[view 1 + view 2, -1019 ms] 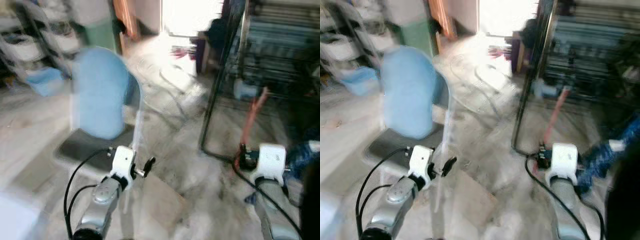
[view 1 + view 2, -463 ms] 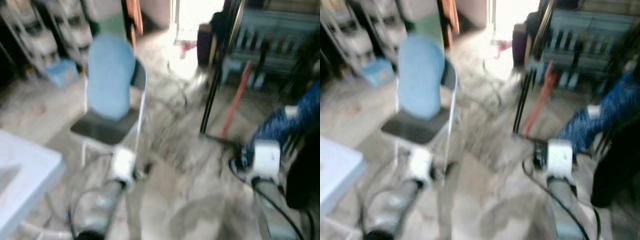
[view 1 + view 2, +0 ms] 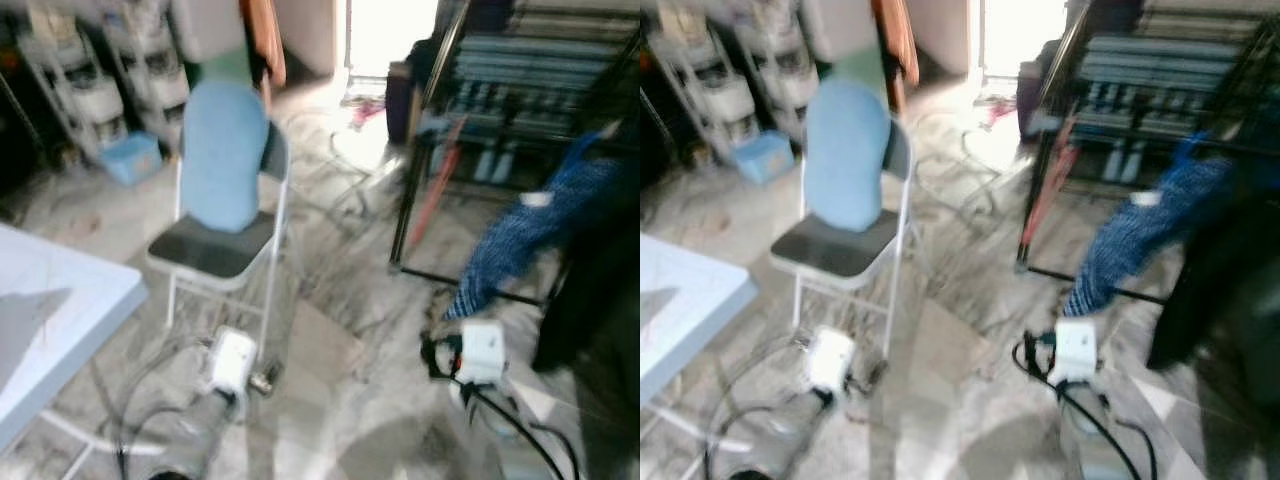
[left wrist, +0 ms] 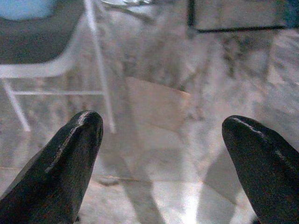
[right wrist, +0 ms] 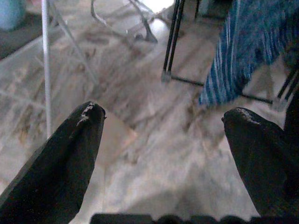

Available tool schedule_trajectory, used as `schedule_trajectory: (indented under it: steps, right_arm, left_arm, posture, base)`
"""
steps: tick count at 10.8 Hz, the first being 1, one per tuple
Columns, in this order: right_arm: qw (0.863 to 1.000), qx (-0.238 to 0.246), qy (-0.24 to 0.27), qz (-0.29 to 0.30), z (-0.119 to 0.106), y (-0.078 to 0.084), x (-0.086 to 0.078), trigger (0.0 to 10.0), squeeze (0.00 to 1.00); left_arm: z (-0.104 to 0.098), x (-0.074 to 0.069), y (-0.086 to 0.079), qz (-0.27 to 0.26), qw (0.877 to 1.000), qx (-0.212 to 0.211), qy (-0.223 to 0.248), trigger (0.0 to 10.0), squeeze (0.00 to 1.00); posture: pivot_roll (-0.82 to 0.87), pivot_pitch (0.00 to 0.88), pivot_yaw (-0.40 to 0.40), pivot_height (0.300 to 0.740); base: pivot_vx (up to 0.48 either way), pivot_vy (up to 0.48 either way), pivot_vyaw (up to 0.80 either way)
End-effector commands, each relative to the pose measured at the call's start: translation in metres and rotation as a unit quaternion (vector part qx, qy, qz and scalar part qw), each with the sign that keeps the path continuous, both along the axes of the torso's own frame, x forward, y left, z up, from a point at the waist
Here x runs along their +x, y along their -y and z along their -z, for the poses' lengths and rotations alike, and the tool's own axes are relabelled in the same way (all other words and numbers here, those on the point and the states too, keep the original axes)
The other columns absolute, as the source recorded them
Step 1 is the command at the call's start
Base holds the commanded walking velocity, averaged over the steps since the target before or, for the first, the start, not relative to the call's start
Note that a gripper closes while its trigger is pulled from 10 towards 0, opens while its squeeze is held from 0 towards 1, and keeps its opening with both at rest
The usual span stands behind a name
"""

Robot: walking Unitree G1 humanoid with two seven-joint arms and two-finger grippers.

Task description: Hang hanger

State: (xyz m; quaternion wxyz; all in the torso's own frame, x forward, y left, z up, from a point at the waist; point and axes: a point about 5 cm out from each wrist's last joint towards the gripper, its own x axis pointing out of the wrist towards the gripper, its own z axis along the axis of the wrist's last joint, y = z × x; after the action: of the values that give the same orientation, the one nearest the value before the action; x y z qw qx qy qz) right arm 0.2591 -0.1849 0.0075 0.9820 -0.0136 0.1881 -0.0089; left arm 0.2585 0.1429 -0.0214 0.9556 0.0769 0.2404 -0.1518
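Note:
A black clothes rack stands to the right on the marble floor. From it hangs a blue striped garment, with a dark garment beside it. A thin red-orange thing leans at the rack's left post; blur hides what it is. My left gripper is high over the floor near a chair leg, open and holding nothing. My right gripper is also open and holding nothing, pointing at the floor before the rack's foot and the striped cloth. Both wrists are low in the eye views.
A folding chair with a light blue back and dark seat stands left of centre. A white table juts in at the near left. Shelves and a blue bin line the back left. A metal tube frame and a tan floor patch lie ahead.
The camera has swung and pulled back: the white table has come into view at the left and the blue garment at the right. Both arms sit lower in the picture.

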Motion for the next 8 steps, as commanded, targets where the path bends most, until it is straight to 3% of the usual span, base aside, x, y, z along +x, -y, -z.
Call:
schedule_trajectory:
  steps: [1, 2, 5, 7, 8]
  right_arm:
    - [0.999, 0.019, -0.009, -0.026, 0.005, -0.014, 0.005, 10.0, 0.12]
    - [0.997, 0.03, -0.043, -0.051, 0.02, -0.026, 0.002, 10.0, 0.0]
    - [0.989, 0.07, -0.122, -0.054, 0.046, -0.035, -0.011, 10.0, 0.0]
    - [0.973, 0.096, -0.209, -0.037, 0.068, -0.037, -0.032, 10.0, 0.0]
    - [0.97, 0.087, -0.225, -0.04, 0.072, -0.039, -0.038, 10.0, 0.0]
  left_arm:
    - [0.003, 0.001, -0.015, -0.027, 0.999, 0.029, -0.013, 10.0, 0.0]
    - [0.018, -0.01, -0.027, -0.066, 0.994, 0.055, -0.065, 10.0, 0.0]
    - [0.033, -0.025, -0.04, -0.104, 0.983, 0.079, -0.126, 10.0, 0.0]
    - [0.047, -0.047, -0.058, -0.143, 0.964, 0.094, -0.205, 10.0, 0.0]
    - [0.05, -0.052, -0.062, -0.158, 0.958, 0.085, -0.223, 10.0, 0.0]
  posture:
    - [-0.08, 0.0, 0.026, 0.74]
    - [-0.08, 0.0, 0.026, 0.74]
    - [-0.05, 0.0, 0.021, 0.74]
    - [-0.03, 0.0, 0.014, 0.74]
    - [-0.02, 0.0, 0.016, 0.74]
  base:
    - [0.0, 0.0, 0.0]
    - [0.0, 0.0, 0.0]
    - [0.0, 0.0, 0.0]
    - [0.0, 0.0, 0.0]
    - [0.0, 0.0, 0.0]
